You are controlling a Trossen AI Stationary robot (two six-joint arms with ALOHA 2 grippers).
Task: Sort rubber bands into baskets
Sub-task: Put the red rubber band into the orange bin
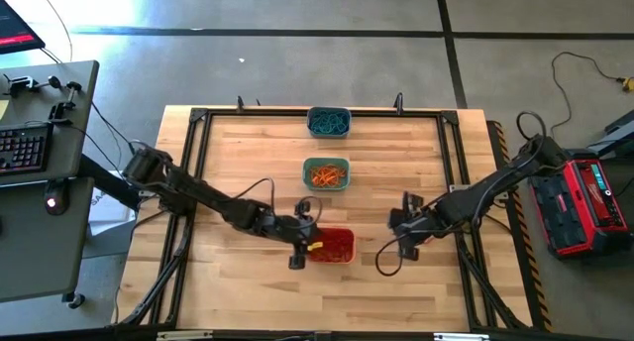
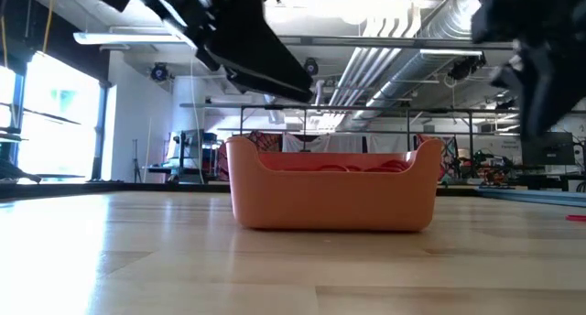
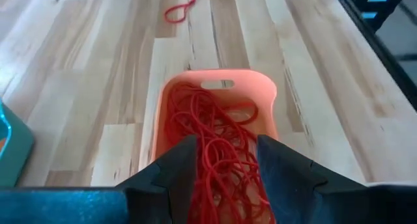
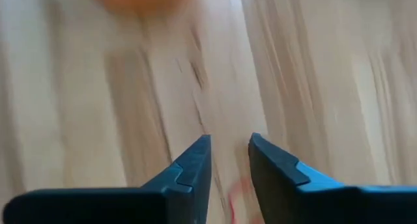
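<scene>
On the pale wooden plank surface (image 1: 248, 282), three small rounded plastic tubs stand in a line running away from the front edge: a grey-blue one (image 1: 328, 122) farthest, holding blue-teal elastic loops; a teal-green one (image 1: 326, 173) in the middle, holding orange loops; and an orange one (image 1: 335, 245) nearest, filled with tangled thin red rubber loops (image 3: 218, 142). The left gripper (image 3: 225, 162) hangs over the orange tub's near end, its jaws partly open with nothing between them. One red loop (image 3: 180, 5) lies loose on the surface beyond that tub. The right gripper (image 4: 228, 160) hovers low over bare wood well to the orange tub's other side, jaws parted with nothing held, and a faint red strand (image 4: 236, 196) shows just under them.
</scene>
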